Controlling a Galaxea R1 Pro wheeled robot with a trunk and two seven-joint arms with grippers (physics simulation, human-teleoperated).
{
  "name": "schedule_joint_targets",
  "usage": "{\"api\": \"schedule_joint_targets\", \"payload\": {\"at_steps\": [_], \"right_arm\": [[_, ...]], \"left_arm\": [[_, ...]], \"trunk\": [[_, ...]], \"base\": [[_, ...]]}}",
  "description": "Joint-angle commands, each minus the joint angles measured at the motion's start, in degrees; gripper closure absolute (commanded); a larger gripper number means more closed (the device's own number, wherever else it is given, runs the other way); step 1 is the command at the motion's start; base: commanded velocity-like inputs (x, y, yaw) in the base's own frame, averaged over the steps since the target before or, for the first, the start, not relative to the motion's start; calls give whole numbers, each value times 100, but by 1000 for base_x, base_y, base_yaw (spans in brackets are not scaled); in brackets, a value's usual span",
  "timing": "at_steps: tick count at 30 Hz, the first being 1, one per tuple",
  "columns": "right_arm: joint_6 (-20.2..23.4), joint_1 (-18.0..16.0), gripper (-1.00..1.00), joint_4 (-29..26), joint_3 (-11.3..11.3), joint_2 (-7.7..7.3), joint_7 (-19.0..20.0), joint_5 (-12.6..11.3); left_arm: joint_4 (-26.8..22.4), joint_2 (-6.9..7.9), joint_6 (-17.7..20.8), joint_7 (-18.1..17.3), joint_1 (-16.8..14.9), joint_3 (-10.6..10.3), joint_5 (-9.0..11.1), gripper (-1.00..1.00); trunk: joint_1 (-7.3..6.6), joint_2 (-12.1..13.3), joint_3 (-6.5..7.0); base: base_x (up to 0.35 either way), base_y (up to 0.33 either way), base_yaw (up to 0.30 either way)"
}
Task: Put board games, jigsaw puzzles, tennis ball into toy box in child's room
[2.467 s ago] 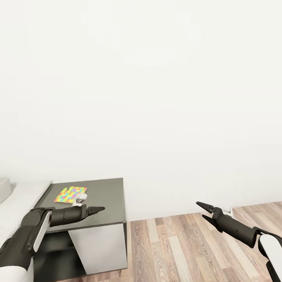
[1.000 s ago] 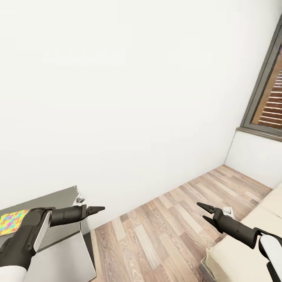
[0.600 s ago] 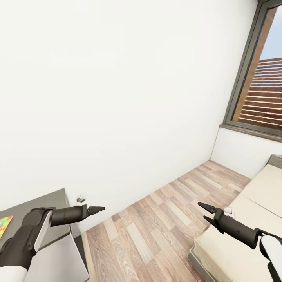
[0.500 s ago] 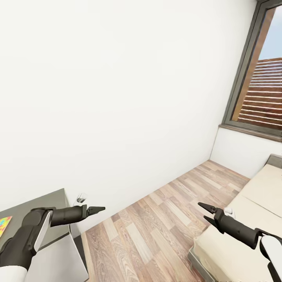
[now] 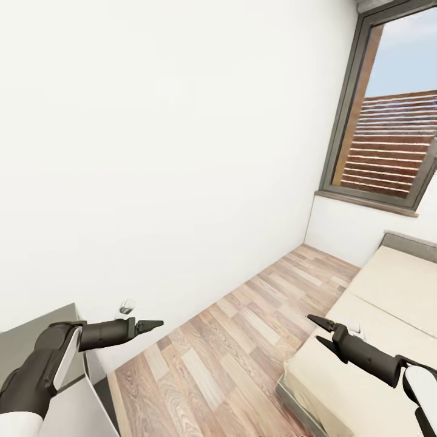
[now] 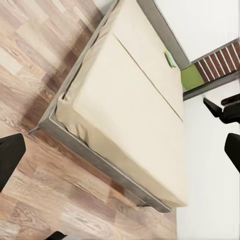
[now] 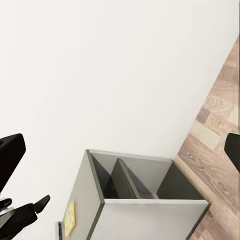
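Note:
My left gripper [image 5: 155,324] hangs open in the air past the corner of the dark grey table [image 5: 30,335], with nothing in it. Above the near end of the beige bed [image 5: 376,303], my right gripper [image 5: 312,328] is open and empty too. In the left wrist view the bed [image 6: 125,105] lies lengthwise, and a flat green-edged box, apparently a board game [image 6: 170,57], rests near its far end. In the right wrist view the table [image 7: 145,202] carries a mosaic jigsaw puzzle [image 7: 69,218], seen edge-on. The toy box and the tennis ball are out of view.
Wood-plank floor [image 5: 237,340] runs between the table and the bed towards a white wall. A tall dark-framed window [image 5: 388,121] stands above the head of the bed. A small white part of my left arm shows just past the table's corner.
The camera has swung to the right: the table has slid partly, and the puzzle fully, off the left edge, and the bed and the window have come in. Both arms hold the same pose.

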Motion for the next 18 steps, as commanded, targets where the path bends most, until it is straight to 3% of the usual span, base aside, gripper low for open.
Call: {"api": "schedule_joint_targets", "payload": {"at_steps": [1, 18], "right_arm": [[26, -8, -100, 6, -8, 1, 56, 55], [26, -8, -100, 59, -9, 1, 55, 58]], "left_arm": [[-2, 2, 50, -2, -3, 2, 25, -100], [-2, 9, 48, -1, -3, 1, 29, -100]], "trunk": [[4, -13, -11], [4, -13, 36]], "base": [[0, 0, -272], [0, 0, -275]]}}
